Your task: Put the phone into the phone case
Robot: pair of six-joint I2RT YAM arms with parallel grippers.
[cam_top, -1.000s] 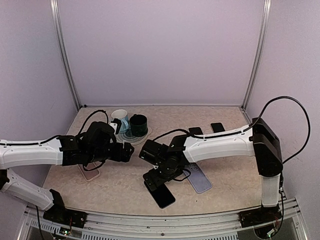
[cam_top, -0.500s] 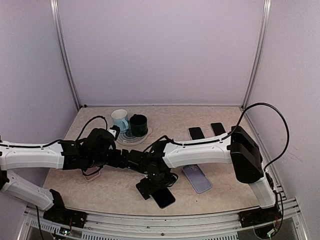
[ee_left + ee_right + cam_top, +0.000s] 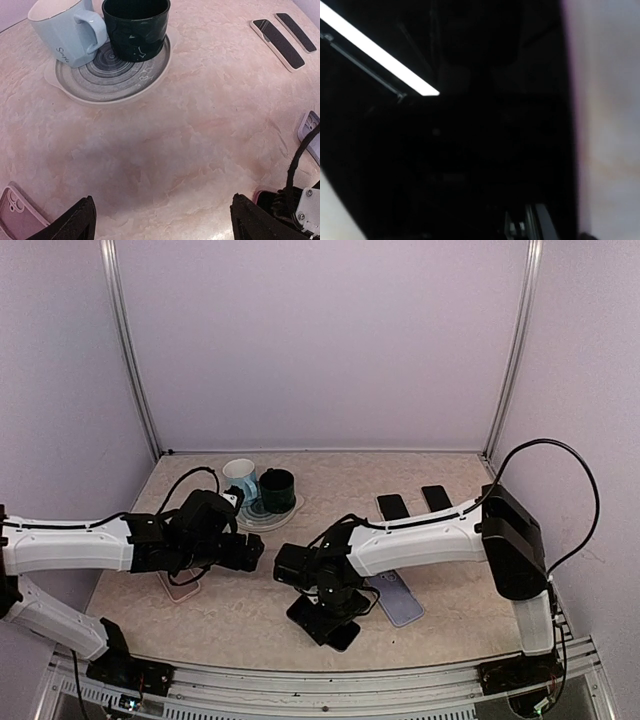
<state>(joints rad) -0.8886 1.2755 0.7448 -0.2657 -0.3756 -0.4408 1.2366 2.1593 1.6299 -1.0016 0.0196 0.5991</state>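
The black phone point(image 3: 335, 630) lies flat near the table's front edge. My right gripper point(image 3: 322, 592) is pressed down right over it, and its fingers are hidden from above. In the right wrist view the phone's dark screen point(image 3: 470, 150) fills nearly the whole frame and no fingers show. A pink phone case point(image 3: 180, 587) lies partly under my left arm, and it also shows in the left wrist view point(image 3: 15, 212). A lavender phone case point(image 3: 402, 600) lies to the right of the phone. My left gripper point(image 3: 248, 551) hovers open over bare table, fingertips point(image 3: 82, 220) wide apart.
A plate point(image 3: 285, 515) at the back holds a light blue mug point(image 3: 241, 480) and a dark green mug point(image 3: 277, 490). Two black slabs point(image 3: 392, 506) point(image 3: 435, 497) lie at the back right. A cable point(image 3: 300, 160) from the right arm hangs beside my left fingers.
My right gripper swung left, then came back and lower onto the phone. My left gripper moved left, then came back a little to the right.
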